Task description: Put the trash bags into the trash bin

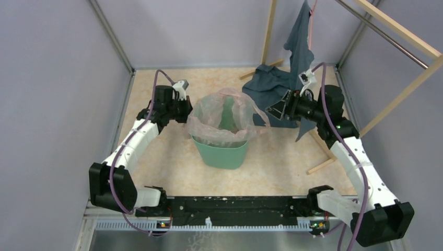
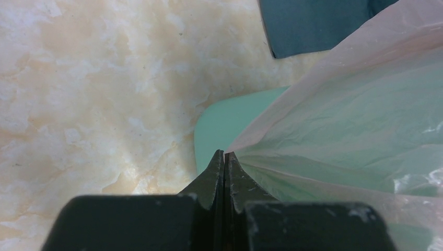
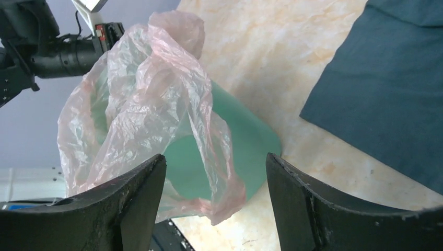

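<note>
The trash bin (image 1: 222, 153) stood upright near the middle of the counter (image 1: 162, 162), away from every edge. The trash bag (image 1: 211, 123) was draped into its mouth, with film ballooning above the rim and spilling over the right side rather than tucked down. The left end effector (image 2: 224, 157) was clamped on the bag's left edge just beside the rim, probably to keep the mouth stretched. The right end effector (image 3: 215, 163) stood wide and empty near the loose right flap, likely lined up to catch it. A dark garment (image 1: 271, 86) lay toward the far right corner.
</note>
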Tool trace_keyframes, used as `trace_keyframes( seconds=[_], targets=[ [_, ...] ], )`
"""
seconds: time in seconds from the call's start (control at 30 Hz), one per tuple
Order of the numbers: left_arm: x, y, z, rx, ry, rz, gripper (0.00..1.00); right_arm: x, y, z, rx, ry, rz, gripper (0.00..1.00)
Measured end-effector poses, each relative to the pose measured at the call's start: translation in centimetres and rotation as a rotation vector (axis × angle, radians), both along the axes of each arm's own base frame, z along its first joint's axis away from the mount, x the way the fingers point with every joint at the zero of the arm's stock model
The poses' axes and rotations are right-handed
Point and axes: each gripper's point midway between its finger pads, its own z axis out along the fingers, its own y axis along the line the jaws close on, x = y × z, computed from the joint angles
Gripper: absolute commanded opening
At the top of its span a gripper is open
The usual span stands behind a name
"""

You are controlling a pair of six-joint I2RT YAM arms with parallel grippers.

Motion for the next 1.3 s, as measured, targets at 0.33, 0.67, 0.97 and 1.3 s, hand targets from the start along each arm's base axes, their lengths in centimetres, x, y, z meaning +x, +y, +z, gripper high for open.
trace_keyframes(
  seconds=[0.33,0.67,0.97,1.3],
  targets=[
    [-0.2,0.0,-0.1,-0.005,0.013,0.001,0.0,0.3,4.2,-4.1,-0.025,0.072,0.203,0.47],
    [-0.4,0.0,-0.2,-0.003,0.022,0.001,0.0,2.4,4.6,-5.0,-0.034,0.078,0.105,0.0],
    [-0.3,0.0,-1.2,0.007,0.049,-0.002,0.0,1.3,4.0,-12.9,0.021,0.321,-0.007,0.0],
    [-2.0,2.1,-1.2,0.092,0.042,0.051,0.32,-1.0,3.4,-14.3,-0.002,0.378,0.009,0.02]
  ],
)
